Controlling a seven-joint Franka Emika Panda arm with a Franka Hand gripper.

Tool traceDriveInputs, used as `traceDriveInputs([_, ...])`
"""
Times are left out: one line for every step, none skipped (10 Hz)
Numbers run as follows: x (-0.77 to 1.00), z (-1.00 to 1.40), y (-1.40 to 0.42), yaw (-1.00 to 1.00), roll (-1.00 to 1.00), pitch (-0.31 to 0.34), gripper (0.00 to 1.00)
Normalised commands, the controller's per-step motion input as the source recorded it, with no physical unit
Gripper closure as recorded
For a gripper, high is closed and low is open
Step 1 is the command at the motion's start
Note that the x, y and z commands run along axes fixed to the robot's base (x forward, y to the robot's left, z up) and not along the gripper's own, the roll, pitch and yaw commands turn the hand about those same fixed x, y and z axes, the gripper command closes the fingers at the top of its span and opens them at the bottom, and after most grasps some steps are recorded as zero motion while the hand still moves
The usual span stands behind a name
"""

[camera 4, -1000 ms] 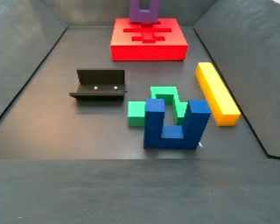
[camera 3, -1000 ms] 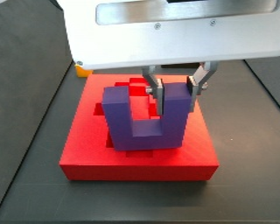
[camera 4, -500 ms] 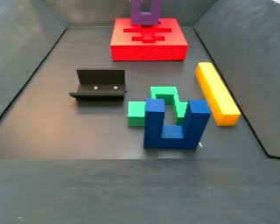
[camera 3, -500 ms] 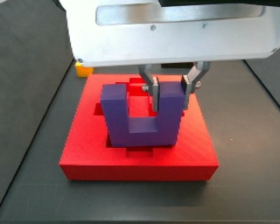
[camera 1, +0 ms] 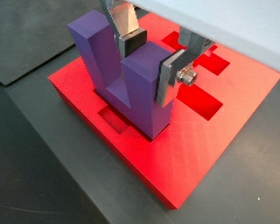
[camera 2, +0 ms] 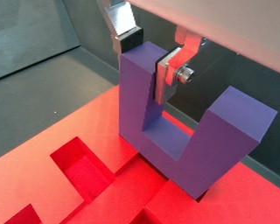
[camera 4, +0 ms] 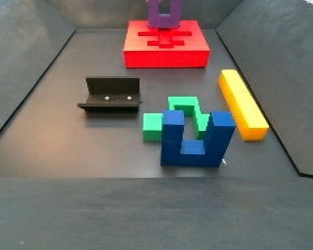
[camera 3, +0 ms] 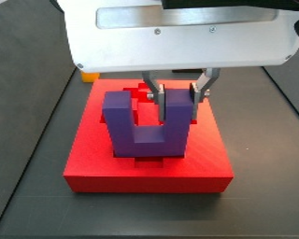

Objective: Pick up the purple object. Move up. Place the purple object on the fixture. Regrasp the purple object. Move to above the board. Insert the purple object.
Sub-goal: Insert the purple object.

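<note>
A robot test rig: dark-walled bin floor (camera 4: 67, 146) holding the fixture (camera 4: 111, 96), coloured blocks, gripper (camera 3: 174, 93) overhead.

You see the gripper (camera 2: 152, 54) closed on one upright prong of the purple object (camera 2: 178, 131), a silver finger plate (camera 2: 173, 70) with its dark pad pressed flat against the prong's face and the opposite finger at the prong's other side. The object stands upright, its two prongs joined by a base, the free prong untouched. Its base sits low over the board (camera 2: 60, 188), right at the darker red recesses cut into the slab; you cannot tell whether it touches the bottom of a recess. Beyond the board's edge lies the dark grey floor (camera 2: 31, 35).
</note>
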Motion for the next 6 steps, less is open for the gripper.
traceDriveInputs([0.00, -0.10, -0.02, -0.22, -0.18, 0.000, 1.00])
traceDriveInputs([0.00, -0.12, 0.00, -0.21, -0.17, 0.000, 1.00])
traceDriveInputs([0.00, -0.15, 0.00, -0.17, -0.11, 0.000, 1.00])
traceDriveInputs([0.06, -0.18, 0.00, -0.14, -0.07, 0.000, 1.00])
traceDriveInputs([0.05, -0.45, 0.00, -0.09, -0.01, 0.000, 1.00])
traceDriveInputs([0.11, -0.67, 0.00, -0.03, 0.00, 0.000, 1.00])
